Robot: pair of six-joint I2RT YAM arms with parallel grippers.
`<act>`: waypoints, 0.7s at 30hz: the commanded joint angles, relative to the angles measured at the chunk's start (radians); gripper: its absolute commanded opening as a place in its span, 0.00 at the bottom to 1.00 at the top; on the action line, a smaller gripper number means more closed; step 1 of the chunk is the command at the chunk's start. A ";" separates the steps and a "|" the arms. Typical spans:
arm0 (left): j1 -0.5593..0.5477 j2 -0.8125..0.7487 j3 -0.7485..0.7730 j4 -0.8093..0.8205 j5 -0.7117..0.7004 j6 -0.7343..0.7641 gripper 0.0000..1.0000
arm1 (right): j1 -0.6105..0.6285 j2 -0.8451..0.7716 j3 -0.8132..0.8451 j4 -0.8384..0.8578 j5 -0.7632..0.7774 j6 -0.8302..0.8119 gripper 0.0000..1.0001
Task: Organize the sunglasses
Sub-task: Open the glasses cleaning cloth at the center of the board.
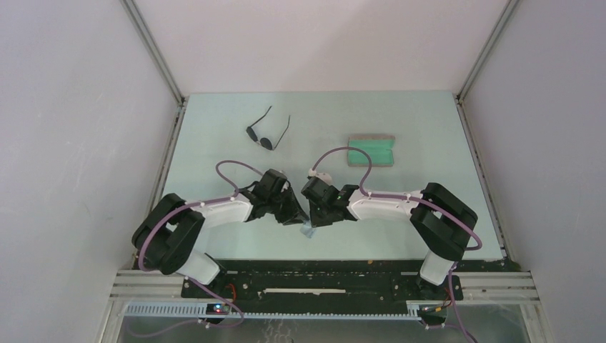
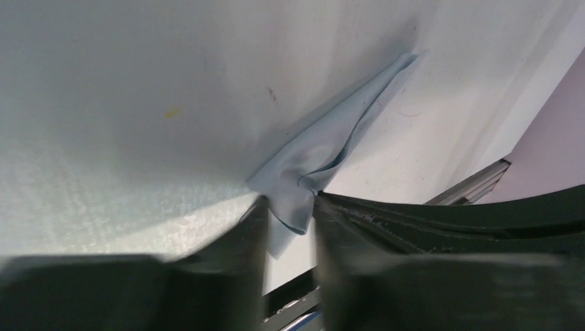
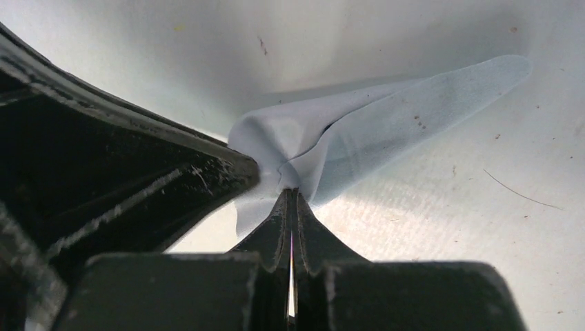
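Note:
The sunglasses [image 1: 266, 134], a thin black wire pair with dark oval lenses and unfolded temples, lie on the table at the back left, far from both grippers. A light blue cloth [image 1: 309, 231] sits between the two grippers near the front middle. My right gripper [image 3: 291, 193] is shut on a bunched fold of the cloth [image 3: 386, 124]. My left gripper [image 2: 291, 227] is nearly closed, its fingers standing either side of a hanging corner of the cloth [image 2: 324, 148] without pinching it. In the top view the left gripper [image 1: 294, 216] and right gripper [image 1: 316, 216] almost touch.
The grey oblong case [image 1: 371, 151] lies open with its green lining up at the back right. Metal rails run along the table's left [image 1: 168, 161] and right [image 1: 475, 161] edges. The other arm's black finger [image 3: 138, 172] crowds the right wrist view.

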 commanded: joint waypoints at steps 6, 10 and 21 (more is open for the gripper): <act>-0.008 -0.003 0.069 0.008 -0.024 -0.002 0.00 | -0.059 -0.115 -0.023 -0.025 0.009 -0.014 0.00; -0.002 -0.005 0.075 0.004 -0.040 -0.002 0.00 | -0.087 -0.151 -0.045 -0.039 0.012 -0.026 0.00; 0.045 -0.043 0.086 -0.044 -0.066 0.037 0.00 | -0.147 -0.223 -0.120 -0.046 0.021 -0.039 0.00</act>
